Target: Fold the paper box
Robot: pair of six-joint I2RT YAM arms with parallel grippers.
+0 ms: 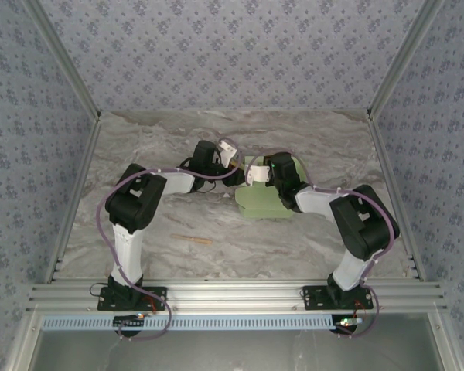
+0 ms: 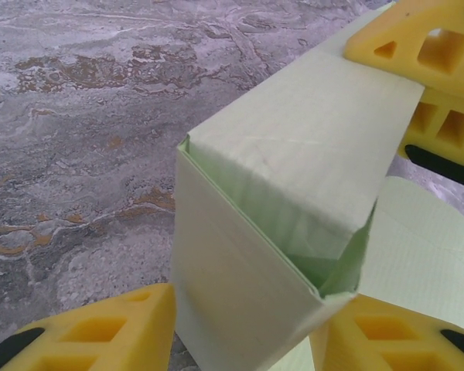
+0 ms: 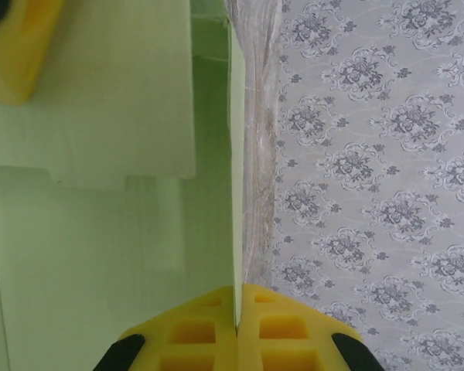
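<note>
- Left wrist view: closest to the lens, the left gripper (image 2: pixel 247 313) shows its two yellow fingers (image 2: pixel 100 336) at the bottom edge. They stand about half apart, with the paper box (image 2: pixel 294 154) upright between them. The fingers are opening around the box's corner, so this is not a grasp on the box.
- The box is a pale green tube with one end open, and folded card shows inside its near corner. A rounded piece of the same card lies flat to the right.
- At the top right, the right gripper (image 2: pixel 437 83) has its yellow fingers closed over the far end of the box's upper panel.
- The marble table (image 2: pixel 77 116) fills the left side behind the box.
- Right wrist view: nearest are the right gripper's own fingers (image 3: pixel 201 332) at the bottom edge. They are pressed together on a thin green panel seen edge-on, which rises straight up from between them.
- More green card spreads to the left. A yellow finger of the left gripper sits in the top left corner.
- To the right are a strip of table and the patterned wall (image 3: pixel 371 154).
- Top view: nearest is the aluminium frame (image 1: pixel 232 294) carrying both arm bases.
- The left arm (image 1: pixel 135 205) and the right arm (image 1: pixel 363 224) meet over the middle of the table. The box sits there, just right of centre.
- A thin tan stick (image 1: pixel 192 239) lies on the table nearer the bases, well apart from the box.
</note>
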